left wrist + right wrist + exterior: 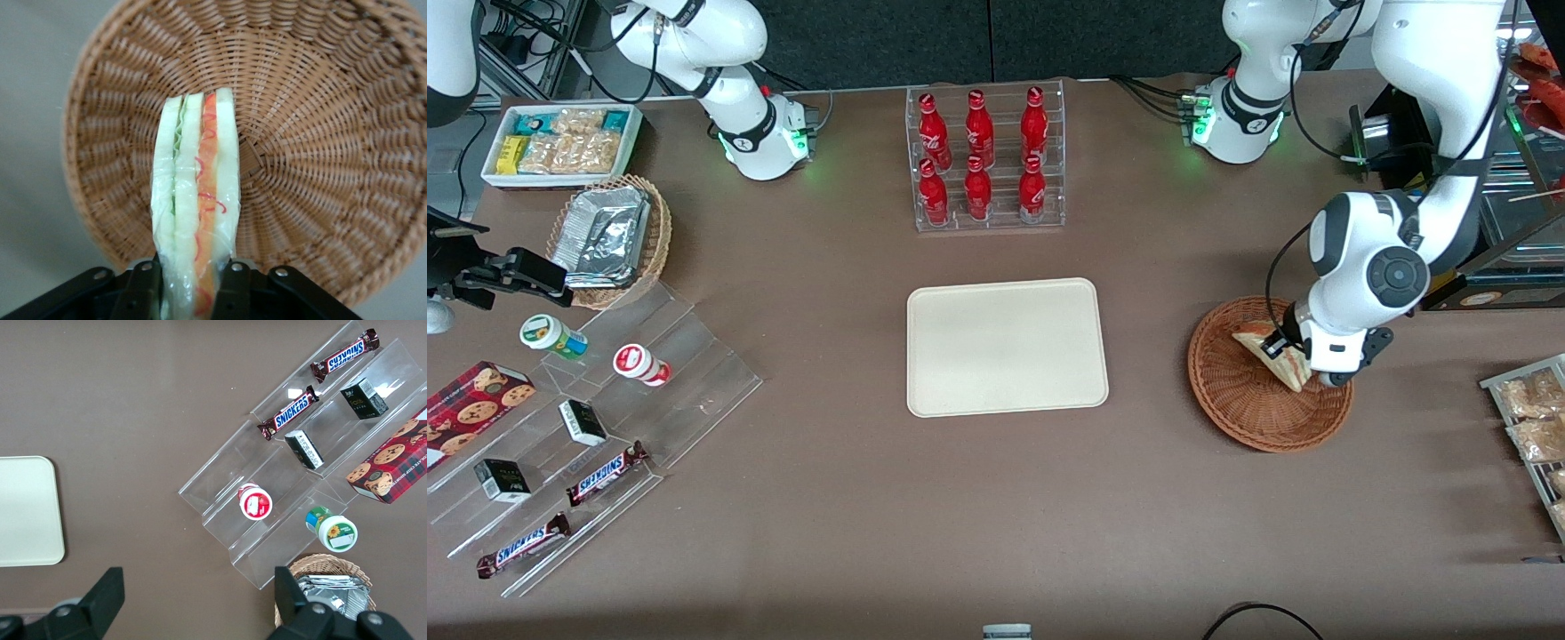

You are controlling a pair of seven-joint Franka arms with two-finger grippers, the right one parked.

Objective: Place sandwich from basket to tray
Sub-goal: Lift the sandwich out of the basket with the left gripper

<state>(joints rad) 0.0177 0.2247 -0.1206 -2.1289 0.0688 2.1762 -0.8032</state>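
The sandwich (1272, 356) is a pale wedge in clear wrap with a red-orange filling stripe (197, 200). It is over the round reddish-brown wicker basket (1249, 404), whose woven floor (320, 147) shows beneath it. My left gripper (1303, 364) hangs over the basket with its black fingers (233, 287) pressed on both faces of the sandwich, so the gripper (193, 290) is shut on it. The cream tray (1007, 347) lies flat in the middle of the table, toward the parked arm from the basket, with nothing on it.
A clear rack of red bottles (987, 160) stands farther from the front camera than the tray. Toward the parked arm's end are a stepped acrylic shelf (596, 427) with snack bars and cups, a tan basket with foil container (609, 236) and a white snack bin (560, 142). A rack of packets (1534, 427) sits at the working arm's end.
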